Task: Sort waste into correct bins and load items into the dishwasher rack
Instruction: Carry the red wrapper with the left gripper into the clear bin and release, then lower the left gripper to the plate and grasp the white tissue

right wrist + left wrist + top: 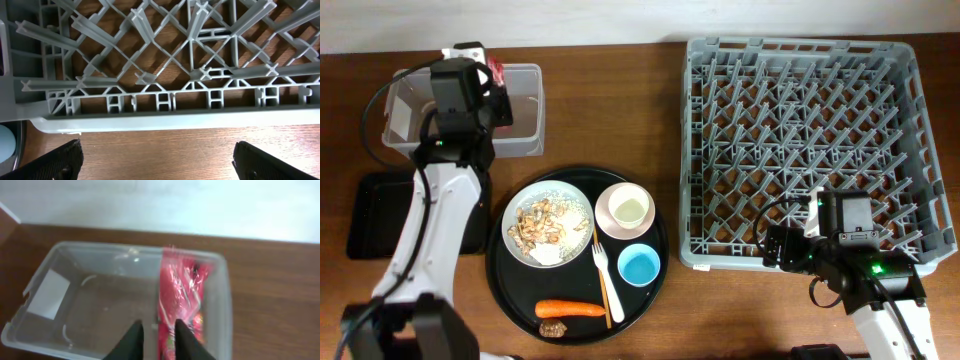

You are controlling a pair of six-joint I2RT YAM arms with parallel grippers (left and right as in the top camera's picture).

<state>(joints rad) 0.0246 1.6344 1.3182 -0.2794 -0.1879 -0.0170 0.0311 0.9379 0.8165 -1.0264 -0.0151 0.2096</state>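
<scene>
The red shiny wrapper [181,297] lies inside the clear tub [90,305] along its right side; it also shows in the overhead view [497,71]. My left gripper [157,325] hovers over the tub [525,110], its jaws a little apart, with the wrapper just behind the right finger. The plate [576,196] holds the food scraps [538,225] and a white scrap [548,256]. The bowl [624,209], blue cup [640,265], fork [604,272], carrot [570,308] and brown lump [552,327] lie nearby. My right gripper [157,160] is wide open and empty before the rack [800,130]. A white cup shows.
The plate and its neighbours sit on a large round black tray [664,232]. A shallow black rectangular tray [370,215] lies at the left edge, below the tub. The rack's front rim [165,120] runs just ahead of my right fingers, and the blue cup [4,142] shows at the left.
</scene>
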